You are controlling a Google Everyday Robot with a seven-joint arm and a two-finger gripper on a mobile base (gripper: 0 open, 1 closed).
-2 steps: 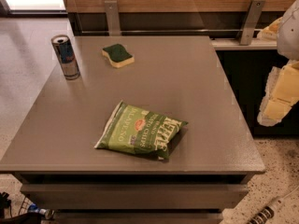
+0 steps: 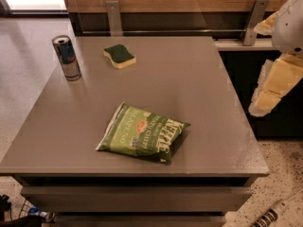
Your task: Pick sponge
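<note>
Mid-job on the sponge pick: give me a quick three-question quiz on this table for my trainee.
1. True or false: the sponge lies green side up at the far side of the table, apart from the can.
2. Where is the gripper? A) over the sponge B) beyond the table's right edge in the camera view C) touching the can
3. Fill in: the thing lying nearest the table's front edge is the ___.
Key: 1 true; 2 B; 3 chip bag.

The gripper hangs at the view's right edge, its pale yellow body angled down and to the left. Directly above it sits the arm's white rounded casing.
</note>
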